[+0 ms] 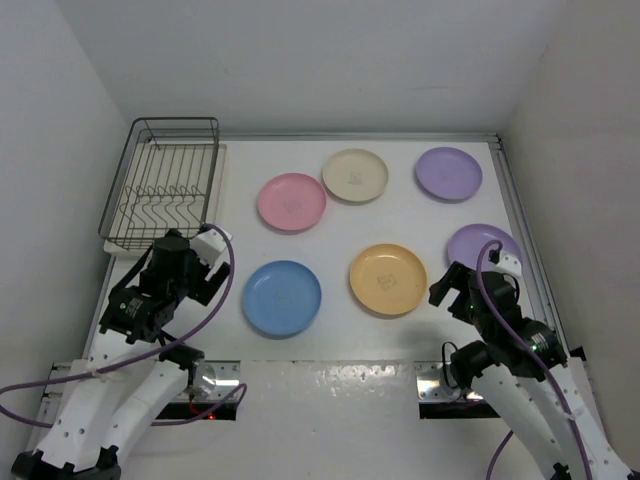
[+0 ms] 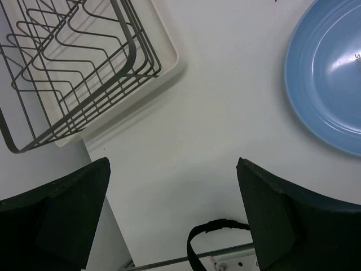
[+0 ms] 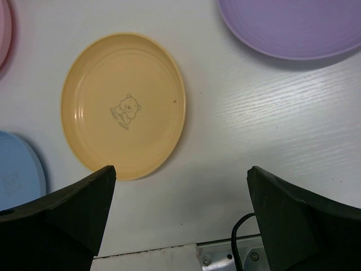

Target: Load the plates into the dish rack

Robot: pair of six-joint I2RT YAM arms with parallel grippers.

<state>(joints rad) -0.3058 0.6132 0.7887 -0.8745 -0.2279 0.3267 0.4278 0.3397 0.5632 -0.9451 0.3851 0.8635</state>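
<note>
Now my left claw [image 2: 175,226] is spread and empty. The dish rack [image 2: 67,62] sits ahead-left of it, long side running away from me, and the blue plate [image 2: 333,73] lies flat ahead-right. My right claw [image 3: 180,226] gapes too, with the yellow plate [image 3: 123,106] flat ahead-left.

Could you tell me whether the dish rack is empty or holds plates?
Empty: the dish rack shows only bare wire prongs, and all six plates lie flat on the table.

gap: table strip [image 2: 220,113] between dish rack [image 2: 73,62] and blue plate [image 2: 333,73] | left hand [image 2: 172,180] — above it
</note>
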